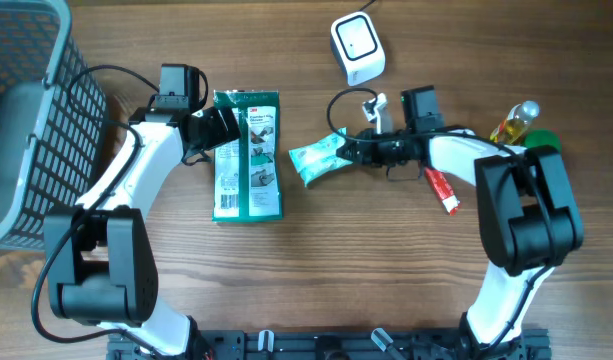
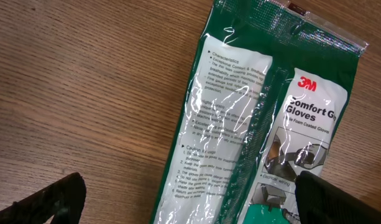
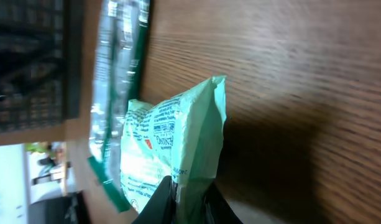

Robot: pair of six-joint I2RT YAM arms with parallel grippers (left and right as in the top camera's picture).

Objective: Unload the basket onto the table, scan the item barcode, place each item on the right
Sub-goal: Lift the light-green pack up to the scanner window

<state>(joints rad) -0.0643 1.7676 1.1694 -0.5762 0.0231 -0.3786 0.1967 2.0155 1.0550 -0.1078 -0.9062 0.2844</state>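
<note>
The right hand (image 1: 348, 148) is pressed together on one edge of a mint-green sachet (image 1: 319, 158), pinching it over the middle of the wooden surface (image 1: 316, 270). This is on the near side of the white barcode scanner (image 1: 357, 47), which sits at the far edge. The left hand (image 1: 214, 126) is spread wide, its fingers (image 2: 53, 200) straddling the far-left part of a 3M gloves pack (image 1: 247, 155) that lies flat. A grey wire basket (image 1: 26, 120) stands at the left. A red tube (image 1: 442, 191) and a yellow bottle (image 1: 515, 122) lie at the right.
</note>
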